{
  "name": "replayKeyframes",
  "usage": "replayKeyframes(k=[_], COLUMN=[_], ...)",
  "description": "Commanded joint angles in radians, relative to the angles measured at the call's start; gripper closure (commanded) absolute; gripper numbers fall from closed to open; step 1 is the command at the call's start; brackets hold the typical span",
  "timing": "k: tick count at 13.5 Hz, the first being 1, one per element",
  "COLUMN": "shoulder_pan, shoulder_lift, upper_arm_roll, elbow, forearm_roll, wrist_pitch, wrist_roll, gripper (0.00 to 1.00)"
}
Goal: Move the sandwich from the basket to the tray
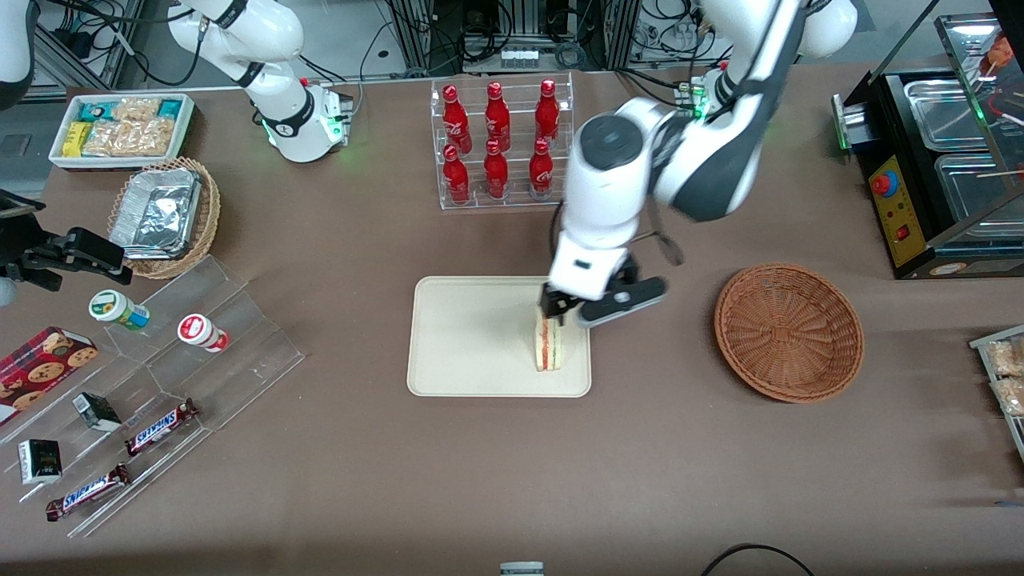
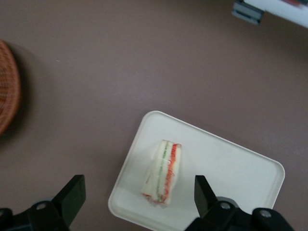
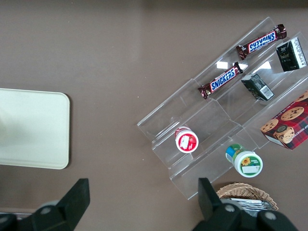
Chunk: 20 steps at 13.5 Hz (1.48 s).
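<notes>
Left wrist view: sandwich (image 2: 163, 172) lies on tray (image 2: 231, 163), below open jaws.

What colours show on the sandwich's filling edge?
Red and green stripes between white bread on the sandwich, clearest in left wrist view; gripper open above it.

Left arm reaches forward, wrist bent down, claw (image 1: 560, 314) spread wide.

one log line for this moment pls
stage: release | triangular white-bread sandwich: lying on cream rectangular tray | gripper: open, over sandwich | round reddish-brown wicker basket: empty
</notes>
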<state>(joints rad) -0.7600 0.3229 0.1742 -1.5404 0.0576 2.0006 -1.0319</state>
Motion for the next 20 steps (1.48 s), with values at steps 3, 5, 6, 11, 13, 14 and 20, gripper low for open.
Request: replayKeyframes(k=[3, 5, 6, 11, 13, 14, 20], shoulder_pan=[0.094, 0.145, 0.174, 0.344, 0.453, 0.503, 0.656], shoulder_lift=[-0.154, -0.179, -0.189, -0.255, -0.295, -0.32, -0.513], upper_arm_roll=[0.01, 0.01, 0.01, 0.01, -0.01, -0.021, -0.093], elbow=[-0.026, -0.033, -0.033, -0.049, -0.056, -0.064, -0.165], forearm_roll=[0.005, 0.004, -0.001, -0.063, -0.106, -0.132, -0.108], wrist_pitch=[-0.164, -0.218, -0.241, -0.347, -0.414, -0.44, -0.525], wrist_roll=[0.128, 0.218, 0.269, 0.562, 0.735, 0.806, 0.888], gripper=[0.0, 0.0, 0.0, 0.0, 0.0, 0.0, 0.0])
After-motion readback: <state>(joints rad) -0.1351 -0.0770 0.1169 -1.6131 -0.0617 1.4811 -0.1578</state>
